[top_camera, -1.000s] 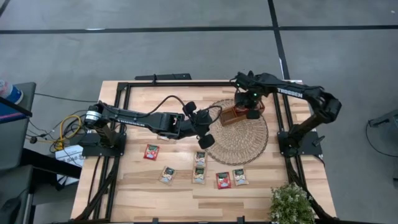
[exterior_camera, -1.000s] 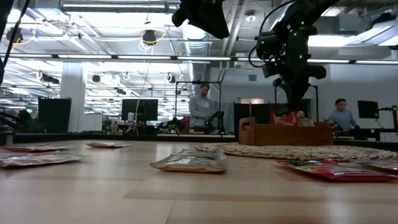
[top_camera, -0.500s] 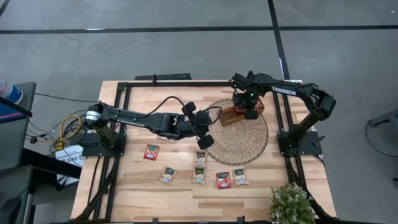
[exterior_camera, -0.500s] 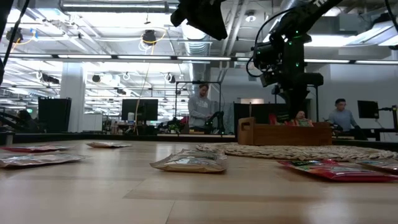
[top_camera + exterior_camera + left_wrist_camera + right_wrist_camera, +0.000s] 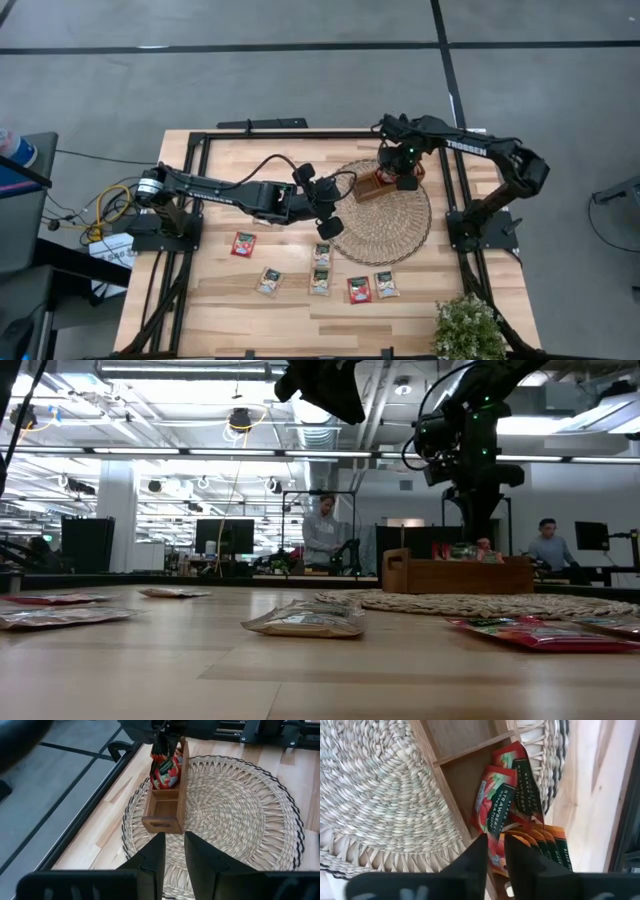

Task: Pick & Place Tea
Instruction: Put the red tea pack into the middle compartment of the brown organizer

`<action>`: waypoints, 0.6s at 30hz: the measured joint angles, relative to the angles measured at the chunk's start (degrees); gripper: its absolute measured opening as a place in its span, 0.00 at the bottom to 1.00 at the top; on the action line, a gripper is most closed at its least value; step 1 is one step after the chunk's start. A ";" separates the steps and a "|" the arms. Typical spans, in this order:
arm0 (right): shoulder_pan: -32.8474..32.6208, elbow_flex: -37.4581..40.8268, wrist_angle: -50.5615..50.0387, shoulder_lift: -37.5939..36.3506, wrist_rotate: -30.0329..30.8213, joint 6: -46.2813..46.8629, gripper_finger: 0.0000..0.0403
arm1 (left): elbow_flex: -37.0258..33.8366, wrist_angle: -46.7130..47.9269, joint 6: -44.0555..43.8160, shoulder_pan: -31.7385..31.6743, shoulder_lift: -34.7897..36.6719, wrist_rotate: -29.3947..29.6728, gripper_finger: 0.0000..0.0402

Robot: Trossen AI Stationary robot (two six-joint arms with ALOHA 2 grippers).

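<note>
My right gripper (image 5: 400, 172) points down over the far end of the wooden tray (image 5: 372, 186), which stands on the round wicker mat (image 5: 392, 228). It is opening around a red tea sachet (image 5: 492, 815) that stands in an end compartment, next to other red sachets (image 5: 522, 775) and orange ones (image 5: 547, 845). Several more tea sachets lie flat on the table nearer the front, red (image 5: 243, 243) and pale (image 5: 322, 253). My left gripper (image 5: 325, 205) hangs above the mat's left edge, a narrow gap between its fingers (image 5: 155, 855) with nothing in it. My right gripper has the red sachet's upper edge (image 5: 495, 842) between its two fingers, which come from above and point down. The sachet stands on edge, tilted, its lower part inside the tray's compartment (image 5: 167, 772). How far back it reaches between the fingers does not show.
The tray's nearer compartments (image 5: 162, 810) hold nothing. A potted plant (image 5: 468, 328) stands at the table's near right corner. Black frame rails (image 5: 200, 200) run along the table's sides. People (image 5: 322, 530) stand in the room beyond the table.
My right arm has swayed a little toward the table's left over the tray and come back to nearly where it was. The red sachet has stayed at the tray's end compartment.
</note>
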State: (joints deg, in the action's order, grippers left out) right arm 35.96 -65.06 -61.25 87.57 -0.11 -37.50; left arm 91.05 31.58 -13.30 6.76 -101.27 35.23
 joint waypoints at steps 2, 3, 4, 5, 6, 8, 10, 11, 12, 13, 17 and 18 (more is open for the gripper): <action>0.28 0.00 -0.02 -0.18 0.01 0.12 0.19 | 0.00 -0.01 0.02 0.00 0.00 -0.01 0.16; 0.49 0.00 -0.03 -0.26 0.04 0.29 0.22 | 0.00 -0.01 0.03 0.00 0.00 -0.01 0.16; 0.55 -0.02 -0.25 -0.28 0.06 0.52 0.24 | 0.00 -0.01 0.19 0.00 0.00 -0.01 0.16; 0.57 -0.04 -0.89 -0.26 0.08 0.70 0.26 | 0.00 -0.01 0.39 0.00 0.00 -0.01 0.16; 0.57 -0.30 -2.33 -0.26 0.19 0.91 0.28 | 0.00 -0.01 0.61 0.00 0.00 -0.01 0.16; 0.55 -1.50 -4.60 -0.26 0.46 1.94 0.31 | 0.00 -0.01 1.34 0.00 0.00 -0.03 0.16; 0.35 -2.95 -6.43 -0.26 0.36 3.62 0.33 | 0.00 -0.01 2.82 0.00 0.00 -0.03 0.16; 0.10 -3.88 -8.24 -0.26 0.22 4.64 0.34 | 0.00 0.01 3.67 0.00 0.00 -0.03 0.16; -0.09 -4.98 -10.26 -0.33 0.18 5.66 0.34 | 0.00 0.00 4.39 0.00 0.00 -0.03 0.16; -0.37 -6.02 -12.02 -0.65 -0.01 6.59 0.34 | 0.00 0.00 4.98 0.00 0.00 -0.03 0.16; -2.38 -8.07 -16.68 -4.00 -5.96 8.84 0.33 | 0.00 -0.01 4.96 0.00 0.00 -0.05 0.16; -2.84 -8.07 -16.74 -5.50 -7.91 9.19 0.32 | 0.00 -0.01 4.92 0.00 0.00 -0.03 0.16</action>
State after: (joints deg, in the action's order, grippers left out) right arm 33.12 -73.12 -78.00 82.06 -8.02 -28.30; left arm 91.05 31.57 -8.38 6.76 -101.27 35.20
